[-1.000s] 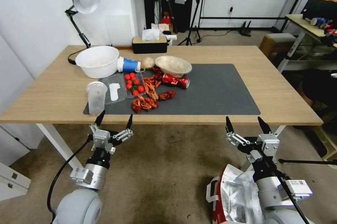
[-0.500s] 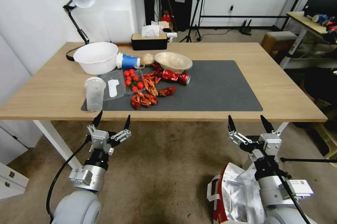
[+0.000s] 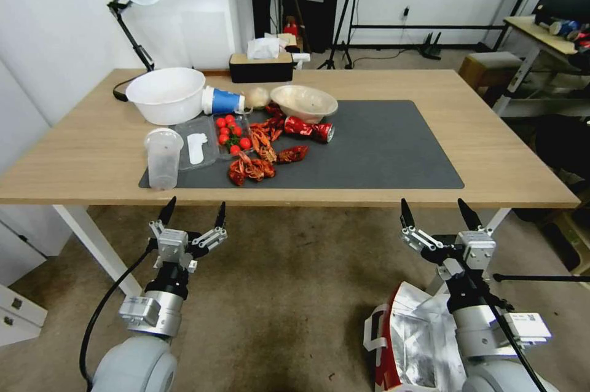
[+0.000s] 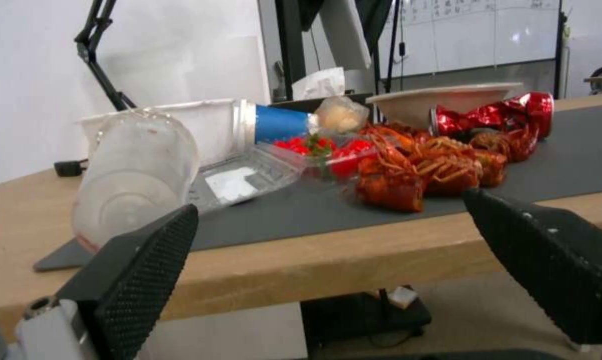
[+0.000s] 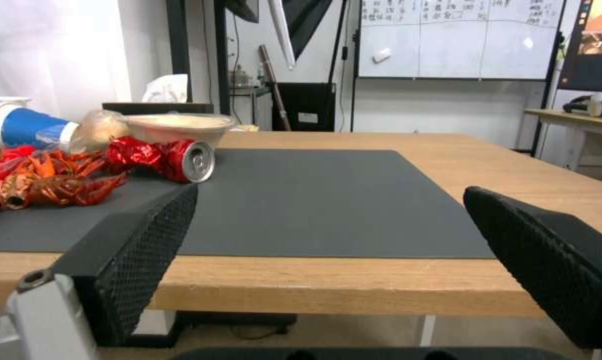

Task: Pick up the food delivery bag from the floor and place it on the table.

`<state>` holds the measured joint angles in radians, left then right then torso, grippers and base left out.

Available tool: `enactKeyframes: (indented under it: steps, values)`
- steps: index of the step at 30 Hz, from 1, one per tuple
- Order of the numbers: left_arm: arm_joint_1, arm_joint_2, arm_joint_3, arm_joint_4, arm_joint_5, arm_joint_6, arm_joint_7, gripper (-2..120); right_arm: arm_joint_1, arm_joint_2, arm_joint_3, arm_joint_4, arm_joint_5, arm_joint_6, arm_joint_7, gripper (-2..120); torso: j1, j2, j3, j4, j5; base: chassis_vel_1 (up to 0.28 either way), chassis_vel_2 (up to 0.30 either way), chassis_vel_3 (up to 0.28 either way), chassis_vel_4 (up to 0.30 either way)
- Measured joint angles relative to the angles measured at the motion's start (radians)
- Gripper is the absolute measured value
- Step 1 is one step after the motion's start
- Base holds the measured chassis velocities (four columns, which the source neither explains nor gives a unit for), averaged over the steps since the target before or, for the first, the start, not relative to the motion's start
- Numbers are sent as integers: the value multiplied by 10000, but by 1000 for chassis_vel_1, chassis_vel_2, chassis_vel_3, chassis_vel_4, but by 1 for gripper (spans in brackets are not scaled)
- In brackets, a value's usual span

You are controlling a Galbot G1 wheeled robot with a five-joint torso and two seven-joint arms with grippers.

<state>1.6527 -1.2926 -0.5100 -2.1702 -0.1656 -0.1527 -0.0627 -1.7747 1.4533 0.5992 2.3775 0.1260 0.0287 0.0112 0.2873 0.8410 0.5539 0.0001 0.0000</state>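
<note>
Head view gives us the relation that matters: the large white paper food delivery bag with red sides and silver foil lining (image 3: pixel 410 343) stands on the worn brownish-grey carpet floor (image 3: pixel 289 294), low on our right side, directly beneath and partly hidden behind our right arm. Our right gripper (image 3: pixel 439 219) hangs in front of the near edge of the large light-wood bench with white legs (image 3: pixel 504 152), its black fingers (image 3: pixel 406 214) spread wide and pointing up and forward at the bench, holding nothing. So the bag lies below and behind those fingertips, back toward our own base, not ahead of them.

Our left gripper (image 3: pixel 193 214) is raised the same way on the other side, fingers (image 3: pixel 168 210) wide apart and empty, well apart from the bag with bare carpet between. We judge the right arm to be clearly the nearer one.

The bag stands roughly upright, its long axis near vertical, its crumpled foil mouth open upward and a white flat handle (image 3: pixel 369 333) on its left face. We reckon the wrist must turn downward and draw back before anything can be grasped.

On the bench, the dark grey rectangular mat (image 3: pixel 381 146) is bare on its right half, a likely landing place.
</note>
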Motion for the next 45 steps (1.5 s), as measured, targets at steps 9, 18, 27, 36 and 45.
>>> enactKeyframes:
  steps: [9, 18, 27, 36, 45]
  values:
    - [40, -9, 2, -3, 10, 2, -7, 99, -33, 82, 5, -4, 10, 66, -34, 100, -174, -405, -234, 0, 0, 0, 0, 0, 0]
    - [127, -86, 24, -1, 72, 12, -11, 99, -21, 108, -47, -48, 6, 136, -51, 100, -339, -807, -470, 0, 1, 0, 0, 0, 0]
    - [94, -83, 22, -28, 68, 14, -6, 99, -35, 97, -4, 32, 10, 118, -52, 100, -487, -1172, -685, 0, 0, 0, 0, 0, 0]
    - [76, -72, 33, 1, 74, 13, -22, 99, -58, 122, -62, 111, 273, -84, 87, 100, -638, -1533, -896, 0, 0, 0, 0, 0, 0]
    - [45, -82, 45, 56, 74, -1, -20, 99, -61, 153, -9, 63, 202, -56, -16, 100, -798, -1940, -1144, 0, 0, 0, 0, 0, 0]
